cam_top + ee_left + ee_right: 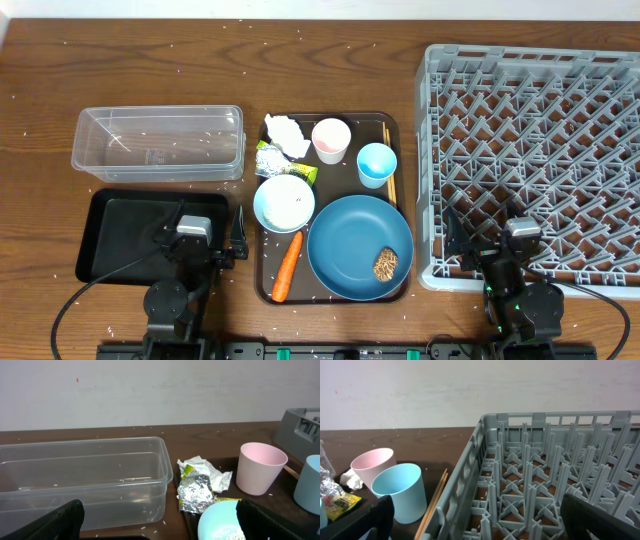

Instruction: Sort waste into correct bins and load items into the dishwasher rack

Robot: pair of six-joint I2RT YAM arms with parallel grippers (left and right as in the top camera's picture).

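Overhead, with the brown serving tray (330, 116) as landmark. On its far left corner: crumpled white tissue (285, 135), green-and-silver wrapper (278, 160) touching it on the near side. On its far edge, middle: small pink cup; just right of that, small light-blue cup (377, 165). Along its right rim: pair of wooden chopsticks (387, 135), beside the light-blue cup. Left middle: light-blue bowl (284, 203). Near right: large blue plate (350, 245), carrying small brown food lump (386, 264). Near left: orange carrot (288, 267), lying slantwise beside the plate. Off the tray to the left: clear rectangular plastic tub (158, 143) farther back, shallow black rectangular tray (130, 235) nearer. Off to the right: grey dishwasher rack (540, 150). White rice grains (131, 480) sprinkled in the tub. Left gripper (160, 510) just left of the serving tray, jaws spread wide, gripping nothing. Right gripper (477, 500) right of it, over the rack's near left corner, likewise spread wide and gripping nothing.
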